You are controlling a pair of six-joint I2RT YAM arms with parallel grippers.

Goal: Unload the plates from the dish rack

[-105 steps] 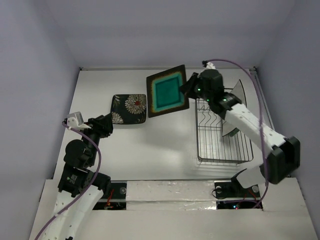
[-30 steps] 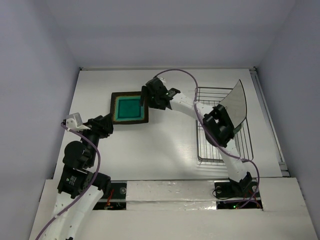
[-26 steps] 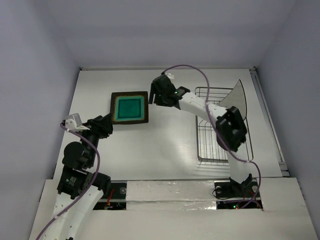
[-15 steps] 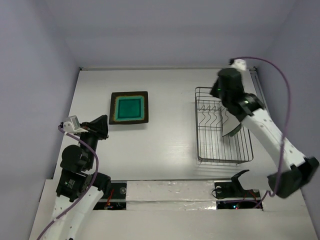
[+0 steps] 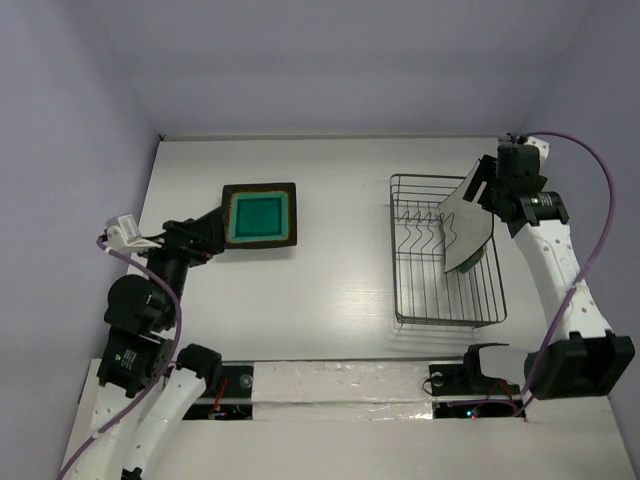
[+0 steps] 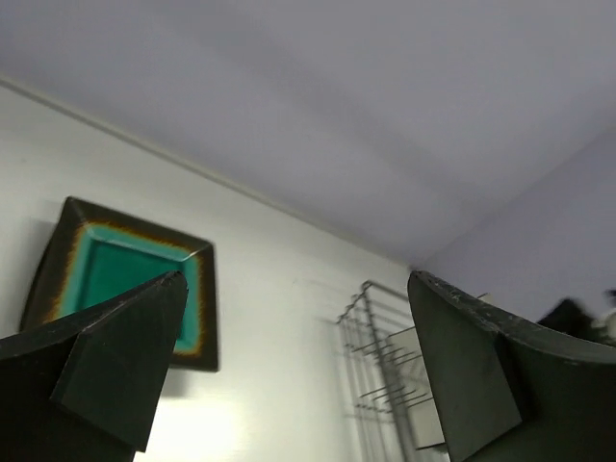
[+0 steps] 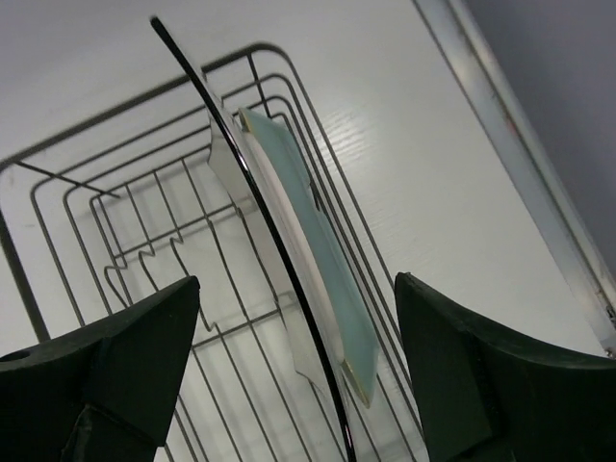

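Observation:
A teal plate (image 5: 258,218) (image 6: 125,279) with a dark rim lies flat on the white table, left of centre. The grey wire dish rack (image 5: 430,290) (image 7: 144,221) (image 6: 385,366) stands on the right. Three plates stand on edge along its right side (image 5: 468,225): a thin dark-edged one (image 7: 252,207), a white one, and a pale green one (image 7: 313,241). My right gripper (image 5: 482,186) (image 7: 296,284) hovers open just above them, one finger on each side, touching none. My left gripper (image 5: 205,233) (image 6: 298,366) is open and empty, close to the teal plate's near left corner.
Upright divider prongs (image 5: 420,225) fill the rack's left half. The table's back edge meets the wall (image 5: 330,137), and a metal rail (image 7: 510,125) runs along the table's right edge beside the rack. A taped white ledge (image 5: 340,385) spans the front by the arm bases.
The right arm laid the teal plate down over the flowered black plate, let go, and swung back right to above the plates in the rack. My left gripper opened and shifted slightly left.

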